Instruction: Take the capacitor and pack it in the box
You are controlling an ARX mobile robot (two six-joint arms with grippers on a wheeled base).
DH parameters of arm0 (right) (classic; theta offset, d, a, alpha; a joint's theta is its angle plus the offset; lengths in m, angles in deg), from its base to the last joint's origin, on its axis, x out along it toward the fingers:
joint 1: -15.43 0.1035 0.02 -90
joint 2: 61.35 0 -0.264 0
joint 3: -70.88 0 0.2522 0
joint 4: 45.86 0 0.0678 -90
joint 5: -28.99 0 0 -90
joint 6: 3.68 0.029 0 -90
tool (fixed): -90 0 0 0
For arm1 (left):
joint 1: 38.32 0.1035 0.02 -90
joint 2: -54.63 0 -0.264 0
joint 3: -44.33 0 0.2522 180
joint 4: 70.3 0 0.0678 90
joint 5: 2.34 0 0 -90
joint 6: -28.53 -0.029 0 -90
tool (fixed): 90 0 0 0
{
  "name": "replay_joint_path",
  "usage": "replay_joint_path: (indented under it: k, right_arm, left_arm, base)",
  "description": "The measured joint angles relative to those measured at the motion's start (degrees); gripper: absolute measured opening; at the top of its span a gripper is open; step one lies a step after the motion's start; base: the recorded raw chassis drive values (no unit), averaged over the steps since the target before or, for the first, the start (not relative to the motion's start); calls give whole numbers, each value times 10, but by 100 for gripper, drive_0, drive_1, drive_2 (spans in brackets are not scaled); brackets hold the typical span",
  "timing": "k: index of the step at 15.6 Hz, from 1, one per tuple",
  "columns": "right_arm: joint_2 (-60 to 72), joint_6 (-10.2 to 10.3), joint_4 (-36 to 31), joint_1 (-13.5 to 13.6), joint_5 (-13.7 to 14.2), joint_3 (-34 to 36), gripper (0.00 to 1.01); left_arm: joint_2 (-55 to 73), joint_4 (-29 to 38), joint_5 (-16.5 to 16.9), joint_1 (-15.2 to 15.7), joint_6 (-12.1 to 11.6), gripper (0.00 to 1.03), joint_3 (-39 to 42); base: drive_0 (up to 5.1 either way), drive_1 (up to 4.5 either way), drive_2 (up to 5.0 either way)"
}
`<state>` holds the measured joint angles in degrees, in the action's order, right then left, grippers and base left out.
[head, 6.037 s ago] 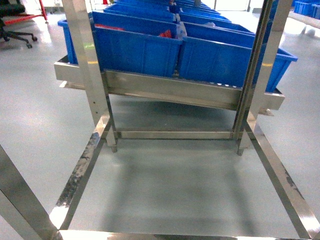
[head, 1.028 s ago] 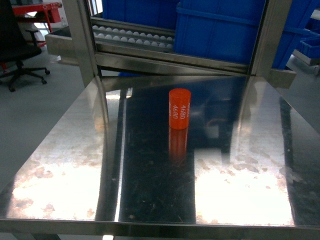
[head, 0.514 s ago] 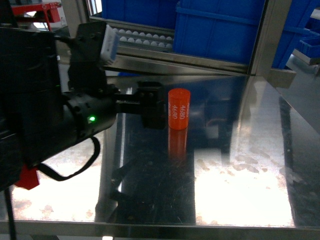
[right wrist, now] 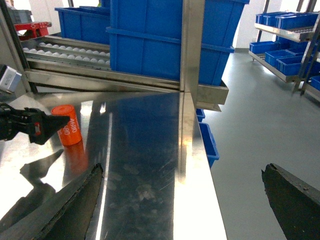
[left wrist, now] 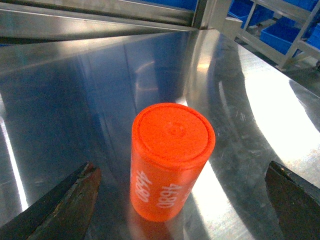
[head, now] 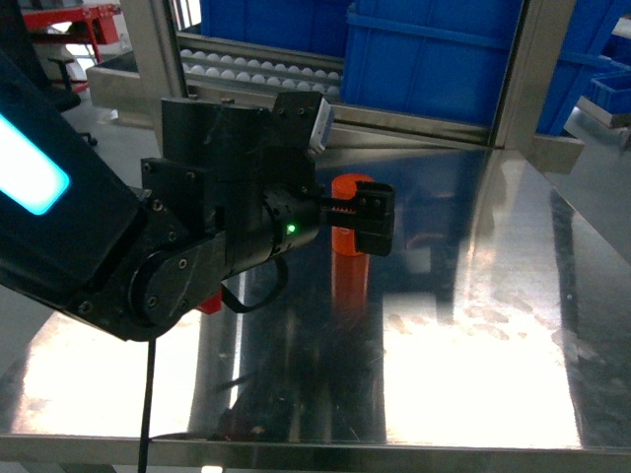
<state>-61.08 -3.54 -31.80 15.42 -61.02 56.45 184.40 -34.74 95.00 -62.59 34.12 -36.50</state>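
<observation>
- Half a second earlier the left gripper [head: 367,219] had been just short of the orange capacitor [head: 347,187], on its left; it had since moved right, so that in the head view its black fingers covered most of the orange body.
- From the left wrist camera the capacitor [left wrist: 170,160] stood upright on the steel table [left wrist: 260,100], white digits printed on its side, between the two fingertips [left wrist: 65,205] seen at the lower corners.
- Those fingers were spread wide, well clear of the capacitor on both sides, and gripped nothing.
- The capacitor had stayed on the same spot of the table [head: 473,325] as one second before.
- Seen from the right wrist camera, the capacitor [right wrist: 70,131] stood at the far left of the table [right wrist: 150,165], with the tip of the left gripper [right wrist: 42,127] in front of it.
- The right gripper [right wrist: 182,200] showed only its two dark fingertips [right wrist: 295,200] at the bottom corners, set far apart and empty, well away from the capacitor.
- Blue bins [right wrist: 165,35] sat on a roller rack [right wrist: 75,52] behind the table.
- No pink box appeared in any view.
</observation>
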Motion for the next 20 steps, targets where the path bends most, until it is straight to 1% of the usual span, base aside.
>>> replay_joint_path:
  k: [2, 4, 7, 9, 10, 11, 13, 14, 15, 16, 17, 18, 19, 20]
  right_arm:
    - [0, 0, 0, 0, 0, 0, 98]
    - [0, 0, 0, 0, 0, 0, 98]
    - [0, 0, 0, 0, 0, 0, 98]
    - [0, 0, 0, 0, 0, 0, 98]
    - [0, 0, 0, 0, 0, 0, 98]
    - [0, 0, 0, 0, 0, 0, 98]
    - [0, 0, 0, 0, 0, 0, 98]
    - [0, 0, 0, 0, 0, 0, 98]
    - [0, 0, 0, 0, 0, 0, 98]
    - [0, 0, 0, 0, 0, 0, 98]
    - [0, 0, 0, 0, 0, 0, 98]
    - [0, 0, 0, 0, 0, 0, 98]
    - [0, 0, 0, 0, 0, 0, 98]
    - [0, 0, 0, 0, 0, 0, 98]
  left_arm:
    - [34, -30, 6, -3, 2, 98, -49]
    - [66, -62, 4, -3, 5, 98, -98]
    - [84, -78, 4, -3, 11, 98, -128]
    - [106, -115, -5, -3, 19, 97, -170]
    - [109, -131, -8, -3, 31, 85, -177]
    - [109, -139, -13, -4, 34, 72, -177]
    - [109, -133, -21, -5, 34, 51, -177]
    - [109, -129, -28, -5, 34, 46, -177]
    - [99, -112, -36, -3, 33, 45, -162]
    - [74, -97, -49, -1, 32, 45, -128]
    - [31, -85, -75, 6, 24, 45, -84]
    - [-28, -52, -95, 17, 15, 45, -33]
    - [-114, -6, -104, 35, 5, 45, 37]
    - [-194, 28, -109, 51, 0, 45, 101]
  base:
    - [0, 0, 0]
    - [0, 0, 0]
    - [0, 0, 0]
    - [0, 0, 0]
    - [0, 0, 0]
    - [0, 0, 0]
    - [0, 0, 0]
    - [0, 0, 0]
    - [0, 0, 0]
    - [0, 0, 0]
    - [0, 0, 0]
    - [0, 0, 0]
    - [0, 0, 0]
    - [0, 0, 0]
